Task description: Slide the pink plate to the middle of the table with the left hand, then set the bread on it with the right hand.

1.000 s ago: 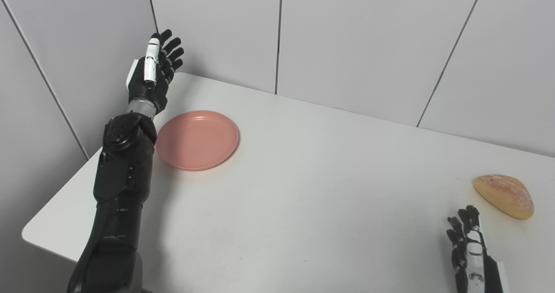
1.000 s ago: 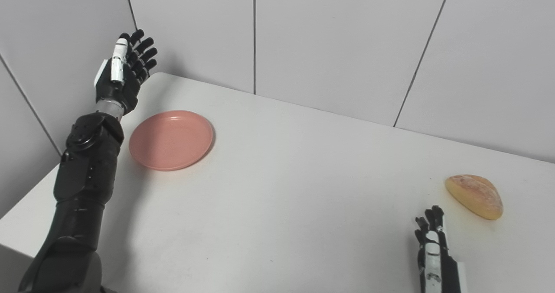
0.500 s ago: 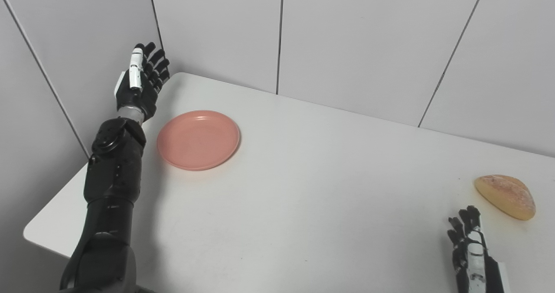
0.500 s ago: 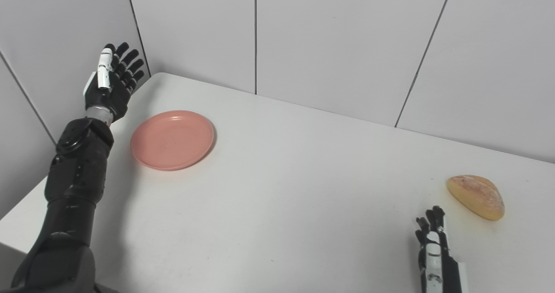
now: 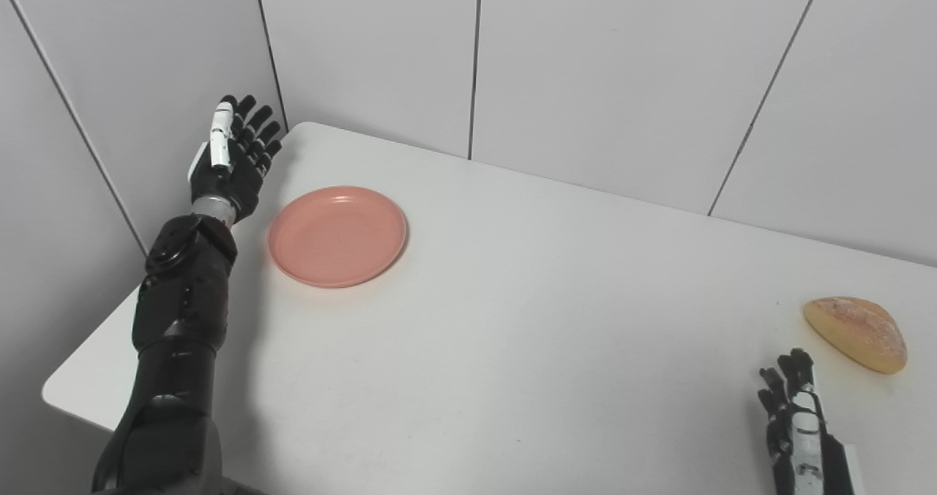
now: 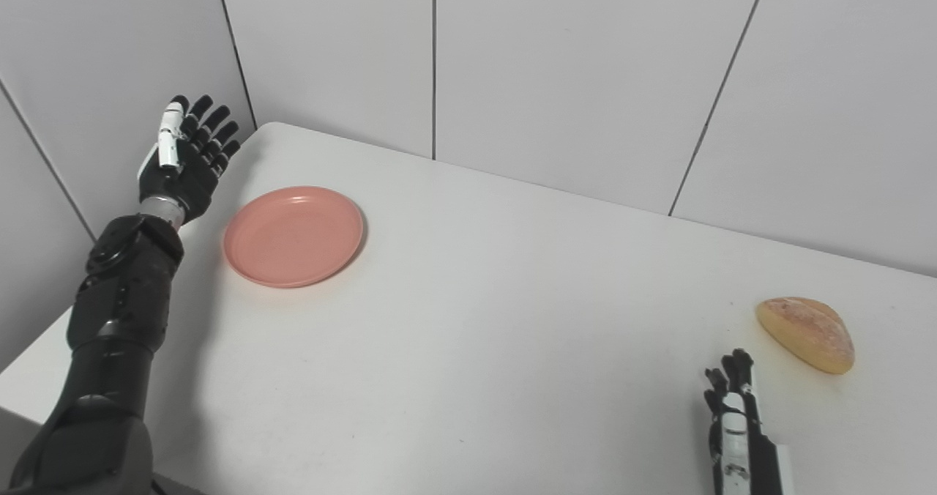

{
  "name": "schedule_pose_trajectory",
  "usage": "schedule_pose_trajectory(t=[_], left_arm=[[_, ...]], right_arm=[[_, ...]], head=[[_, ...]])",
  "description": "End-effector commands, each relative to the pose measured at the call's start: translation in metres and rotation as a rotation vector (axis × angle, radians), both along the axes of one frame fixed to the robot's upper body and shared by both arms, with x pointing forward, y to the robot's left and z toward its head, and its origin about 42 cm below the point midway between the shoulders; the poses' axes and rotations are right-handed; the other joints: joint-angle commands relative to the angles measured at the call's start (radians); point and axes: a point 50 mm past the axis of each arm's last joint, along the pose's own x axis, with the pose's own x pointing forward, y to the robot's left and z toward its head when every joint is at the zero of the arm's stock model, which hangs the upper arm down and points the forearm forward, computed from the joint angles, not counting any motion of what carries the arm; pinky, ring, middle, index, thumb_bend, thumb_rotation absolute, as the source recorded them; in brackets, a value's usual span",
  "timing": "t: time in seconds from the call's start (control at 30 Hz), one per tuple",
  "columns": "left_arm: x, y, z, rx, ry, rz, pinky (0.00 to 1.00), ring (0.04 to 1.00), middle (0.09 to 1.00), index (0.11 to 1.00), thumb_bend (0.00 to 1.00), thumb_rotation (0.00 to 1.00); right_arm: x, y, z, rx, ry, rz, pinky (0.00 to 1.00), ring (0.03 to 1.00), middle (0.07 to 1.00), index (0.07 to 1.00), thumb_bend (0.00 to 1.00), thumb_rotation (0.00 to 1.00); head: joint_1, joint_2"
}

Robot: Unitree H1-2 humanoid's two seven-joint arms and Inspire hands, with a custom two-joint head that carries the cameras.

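Pink plate (image 5: 337, 236): one, empty, flat on the white table (image 5: 512, 319), far-left part near the back corner — not at the middle.
Left hand (image 5: 230, 157): one, raised just left of the plate, fingers spread and pointing up toward the wall, holding nothing; not touching the plate as far as I can see.
Left arm (image 5: 179, 319): black, runs up from the bottom-left along the table's left edge.
Bread (image 5: 855, 333): one loaf, golden, lying on the table at the far right, well apart from the plate.
Right hand (image 5: 794, 425): one, low at the bottom edge, near the bread on its near-left side but apart from it; fingers extended and parted, holding nothing.
Wall panels (image 5: 600, 70): grey, with thin dark seams, behind and left of the table.
View differences: the left eye view shows the table's rounded near-left corner in full; the right eye view cuts that corner off at the picture's left edge. The right eye view shows more bare table to the right of the bread — in the left eye view the bread sits close to the picture's edge.
Count: one plate, one bread, two hands.
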Motion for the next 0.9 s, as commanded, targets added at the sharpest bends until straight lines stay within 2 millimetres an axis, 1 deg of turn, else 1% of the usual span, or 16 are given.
schedule_pose_trajectory(t=[0.0,0.2,0.5,0.63,0.87], left_arm=[[0.002,0.008,0.025,0.031,-0.084,0.004,1.00,0.962,0.959,0.950,0.32,1.00],[-0.001,0.008,0.017,-0.004,-0.067,0.007,1.00,0.959,0.952,0.948,0.30,1.00],[-0.008,0.009,0.003,-0.010,-0.056,0.011,1.00,0.968,0.963,0.965,0.30,1.00],[-0.009,0.009,-0.003,-0.052,-0.056,0.020,1.00,0.966,0.961,0.955,0.31,1.00],[-0.013,0.013,-0.011,-0.053,-0.056,0.008,1.00,0.974,0.971,0.966,0.31,1.00]], right_arm=[[0.000,-0.007,0.004,-0.009,-0.049,-0.007,0.99,0.980,0.998,1.000,0.23,1.00],[0.000,-0.007,0.004,-0.003,-0.046,-0.007,1.00,0.984,1.000,1.000,0.22,1.00],[-0.001,-0.009,0.006,0.013,-0.034,-0.003,1.00,0.985,1.000,1.000,0.24,1.00],[0.000,-0.009,0.006,0.013,-0.039,-0.011,1.00,0.982,0.999,1.000,0.23,1.00],[0.000,-0.010,0.006,0.003,-0.051,-0.007,1.00,0.984,1.000,1.000,0.20,1.00]], head=[[0.002,0.000],[0.003,0.005],[0.010,0.007],[0.014,0.007],[0.013,0.007]])
